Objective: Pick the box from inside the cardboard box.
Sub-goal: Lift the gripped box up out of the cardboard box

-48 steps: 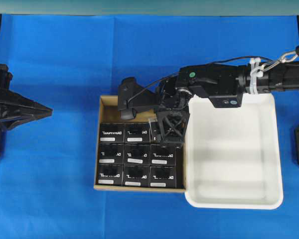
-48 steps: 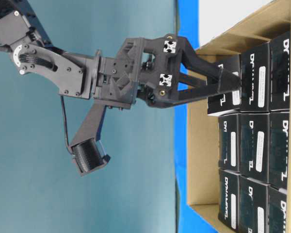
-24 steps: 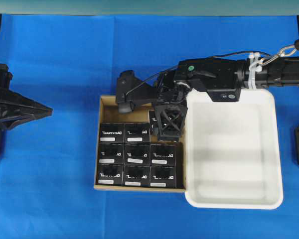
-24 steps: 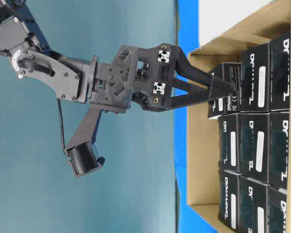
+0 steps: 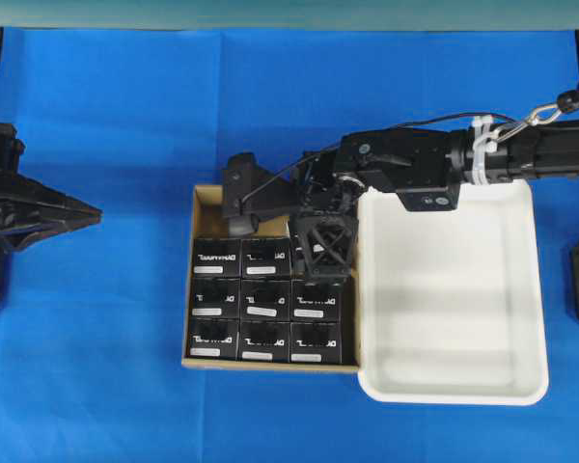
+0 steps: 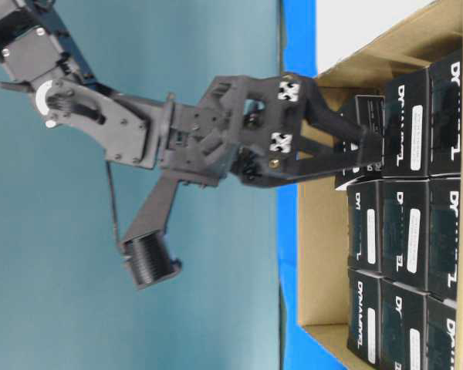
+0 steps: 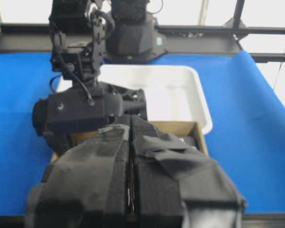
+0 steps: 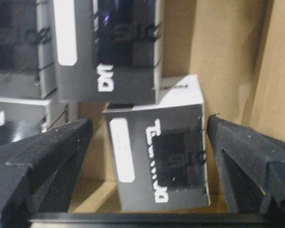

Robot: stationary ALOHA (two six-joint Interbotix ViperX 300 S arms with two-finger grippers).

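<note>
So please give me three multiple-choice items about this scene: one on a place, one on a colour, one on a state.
1. Where is the white tray relative to the cardboard box, in the overhead view?
A. on its left
B. on its right
C. inside it

2. What colour is the cloth on the table?
A. blue
B. green
C. grey

3. How are the jaws of the right gripper?
A. shut on nothing
B. open, one on each side of a box
C. out of view

Answers:
1 B: the tray lies against the carton's right wall.
2 A: the overhead view shows blue all around the carton and the tray.
3 B: the right wrist view shows a gap between each jaw and the black box.
</note>
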